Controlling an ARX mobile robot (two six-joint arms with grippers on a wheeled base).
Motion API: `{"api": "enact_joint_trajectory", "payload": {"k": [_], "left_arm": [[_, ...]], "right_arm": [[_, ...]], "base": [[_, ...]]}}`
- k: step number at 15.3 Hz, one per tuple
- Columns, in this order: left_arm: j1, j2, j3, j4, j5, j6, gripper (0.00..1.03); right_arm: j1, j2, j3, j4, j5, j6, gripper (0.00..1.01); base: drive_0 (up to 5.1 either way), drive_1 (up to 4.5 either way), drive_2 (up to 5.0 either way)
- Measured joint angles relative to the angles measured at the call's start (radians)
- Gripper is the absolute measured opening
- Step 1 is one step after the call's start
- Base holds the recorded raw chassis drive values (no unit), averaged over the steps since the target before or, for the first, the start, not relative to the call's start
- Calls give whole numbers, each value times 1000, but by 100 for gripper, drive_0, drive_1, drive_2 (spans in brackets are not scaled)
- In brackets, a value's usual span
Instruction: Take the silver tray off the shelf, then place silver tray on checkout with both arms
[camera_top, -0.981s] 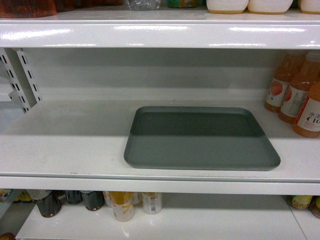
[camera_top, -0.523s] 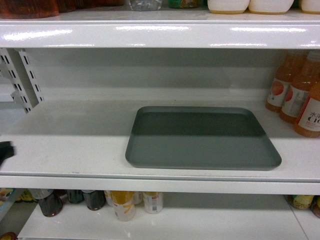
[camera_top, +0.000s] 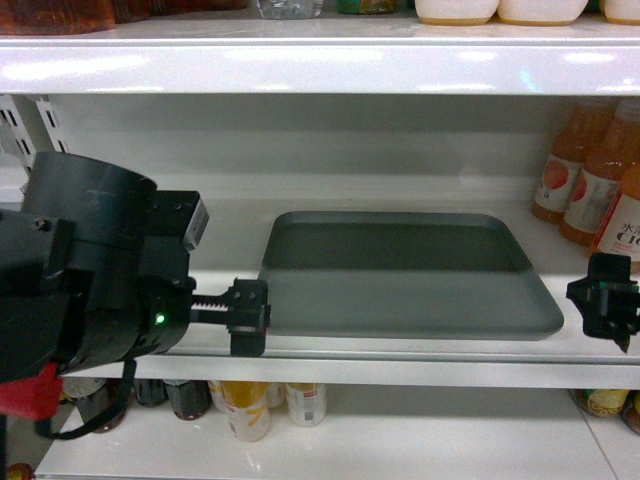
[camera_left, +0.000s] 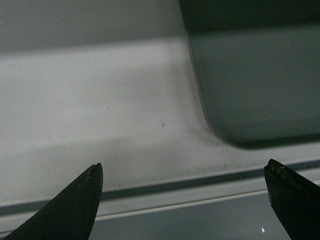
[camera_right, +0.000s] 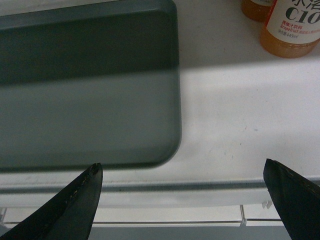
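Both arms posed at the near corners of the tray, nothing gripped yet.

Nearest, the bulky black left arm's thin two-finger tool (camera_top: 250, 316) hangs at the shelf lip just left of the tray's near-left corner, while the smaller black right tool (camera_top: 608, 308) sits just right of the near-right corner; each wrist view shows its fingers spread wide and empty, likely so the two can take opposite short ends together. Between them the flat matte grey-green silver tray (camera_top: 405, 275) lies flat on the glossy white shelf board (camera_top: 130, 270), its long axis running left to right, parallel to the lip. Farther right stand orange drink bottles (camera_top: 590, 190).
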Motion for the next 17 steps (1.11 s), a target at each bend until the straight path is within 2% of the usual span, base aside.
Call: {"api": "enact_joint_trajectory", "payload": {"k": [5, 6, 7, 12, 14, 17], "left_arm": [[-1, 143, 209, -98, -6, -47, 98], [-8, 192, 304, -156, -19, -43, 98], [-12, 224, 367, -195, -32, -45, 98], [-18, 288, 472, -309, -52, -49, 98], [-18, 303, 500, -341, -53, -51, 98], [-18, 316, 526, -366, -48, -59, 98]], "right_arm": [[-4, 209, 308, -103, 45, 15, 98], [-4, 296, 445, -173, 68, 14, 98], [-5, 351, 530, -233, 68, 11, 98], [-9, 450, 715, -369, 58, 1, 98], [-2, 476, 769, -406, 53, -13, 98], [6, 527, 825, -462, 47, -16, 98]], "base": [[0, 0, 0], [0, 0, 0], [0, 0, 0], [0, 0, 0], [0, 0, 0], [0, 0, 0]]}}
